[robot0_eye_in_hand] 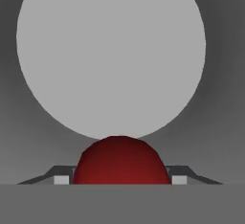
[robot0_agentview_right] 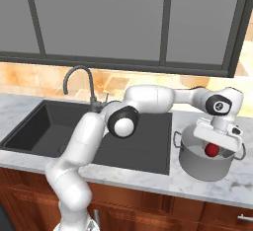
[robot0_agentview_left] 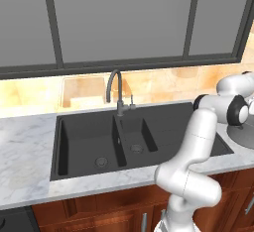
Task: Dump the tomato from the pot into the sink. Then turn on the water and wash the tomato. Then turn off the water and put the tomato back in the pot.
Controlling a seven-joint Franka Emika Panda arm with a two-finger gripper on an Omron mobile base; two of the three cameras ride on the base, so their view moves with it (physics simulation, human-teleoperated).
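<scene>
Marble counter (robot0_agentview_left: 25, 146) is carrying the sink (robot0_agentview_left: 89, 142), its basins lying bare under the faucet (robot0_agentview_left: 115, 89). From the right base, the gripper (robot0_agentview_right: 213, 143) is reaching into the pot (robot0_agentview_right: 205, 163) around the tomato (robot0_agentview_right: 212, 149). Looking along the hand, both fingertips (robot0_eye_in_hand: 61, 180) are pressing the tomato's sides; lifting straight up seems safest.

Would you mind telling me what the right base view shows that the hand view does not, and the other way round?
Right base view alone: the sink, the faucet, the marble counter and the pot's outside with a loop handle. Hand view alone: the pot's flat pale bottom seen from inside. Both: the tomato inside the pot, with the gripper reaching in around it.
</scene>
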